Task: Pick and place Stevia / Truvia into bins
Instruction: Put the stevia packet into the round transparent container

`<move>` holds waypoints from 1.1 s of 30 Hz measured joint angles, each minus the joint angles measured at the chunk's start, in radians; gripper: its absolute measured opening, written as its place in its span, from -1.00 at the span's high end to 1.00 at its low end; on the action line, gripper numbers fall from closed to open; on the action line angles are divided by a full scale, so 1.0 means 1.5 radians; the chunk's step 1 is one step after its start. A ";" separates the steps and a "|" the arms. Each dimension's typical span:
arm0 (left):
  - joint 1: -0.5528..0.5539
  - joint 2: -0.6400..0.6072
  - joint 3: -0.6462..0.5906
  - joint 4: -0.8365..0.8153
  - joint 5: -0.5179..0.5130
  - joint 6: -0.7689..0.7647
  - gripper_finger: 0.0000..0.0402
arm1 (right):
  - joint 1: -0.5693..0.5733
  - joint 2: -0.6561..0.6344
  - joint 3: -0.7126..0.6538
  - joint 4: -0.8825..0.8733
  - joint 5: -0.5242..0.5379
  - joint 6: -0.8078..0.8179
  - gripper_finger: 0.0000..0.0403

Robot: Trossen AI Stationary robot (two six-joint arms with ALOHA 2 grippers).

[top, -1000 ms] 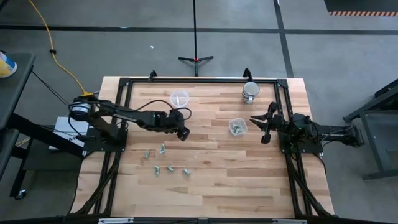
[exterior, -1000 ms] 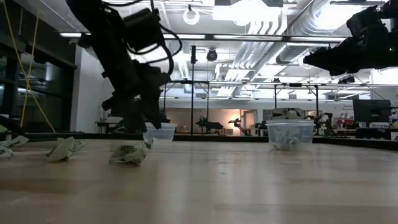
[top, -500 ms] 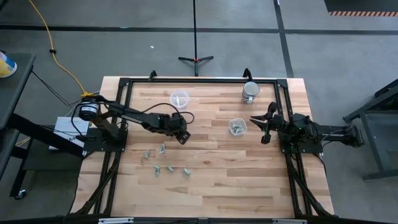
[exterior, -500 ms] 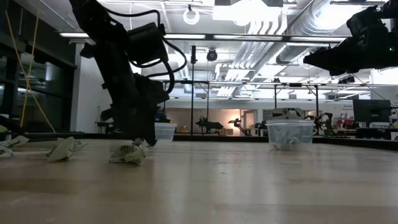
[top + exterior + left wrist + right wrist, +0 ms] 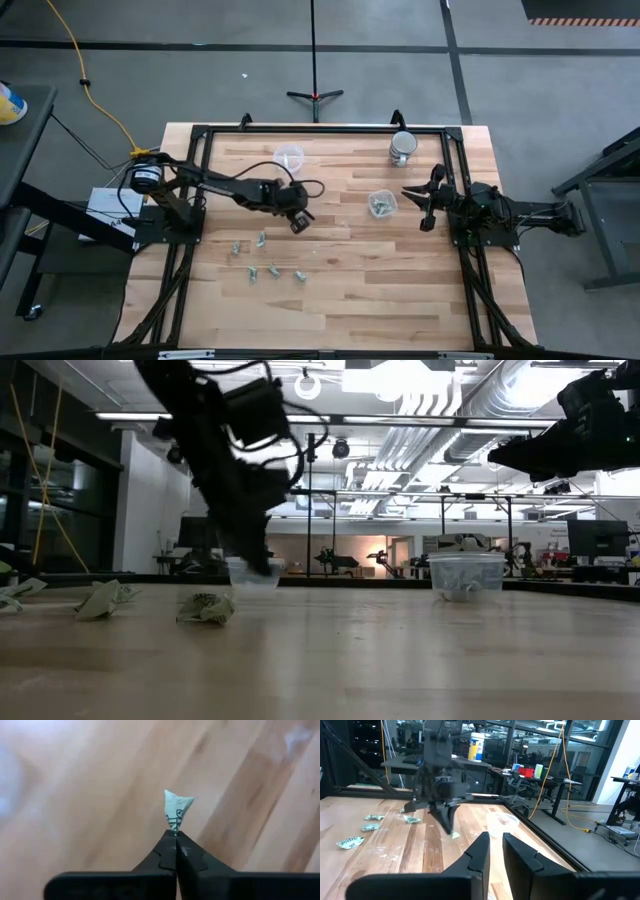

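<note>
**Left arm lifting a packet clear of the scattered pile**

Compared with half a second ago, the left arm is swinging up and toward the middle of the surface, off the loose packets where it was reaching down.

High view: the left gripper [image 5: 299, 222] is hanging over the centre of the surface [image 5: 400, 290], between the near-left group of Stevia packets [image 5: 262, 258] and the two bins. One bin [image 5: 288, 157] is standing toward the far edge, left of centre; the other bin [image 5: 382, 204] is sitting right of centre and already holding packets. The right gripper [image 5: 424, 198] is waiting just beside that second bin, near the right edge, probably keeping out of the way.

Low view: the left gripper [image 5: 257, 563] is raised off the wood, in front of the far bin [image 5: 255, 573]. Crumpled packets [image 5: 205, 608] are lying flat on the surface to the left. The fuller bin [image 5: 466, 575] is standing at the right.

Left wrist view: the gripper's fingers [image 5: 162, 855] are pressed fully together, pinching one held packet [image 5: 177, 810] by its lower end. It is pale green and white with dark print, folded into a pointed wedge, standing up out of the tips, which suits carrying it over a bin's rim.

Right wrist view: the right gripper [image 5: 496, 854] is slightly parted and holding nothing, facing the left arm.
</note>
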 joint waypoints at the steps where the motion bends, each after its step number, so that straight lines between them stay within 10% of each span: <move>1: 0.003 0.000 0.017 -0.015 -0.015 0.018 0.79 | 0.000 0.000 0.000 0.000 0.000 0.000 0.79; 14: 0.143 -0.002 0.200 -0.255 -0.161 0.114 0.85 | 0.000 0.000 0.000 -0.012 0.000 0.019 0.81; 26: 0.287 0.005 0.200 -0.269 -0.005 0.125 0.45 | 0.000 0.000 0.000 -0.015 0.000 0.018 0.80; 33: 0.253 -0.001 0.200 -0.366 0.215 0.127 0.29 | 0.000 0.000 0.000 -0.015 0.000 0.018 0.83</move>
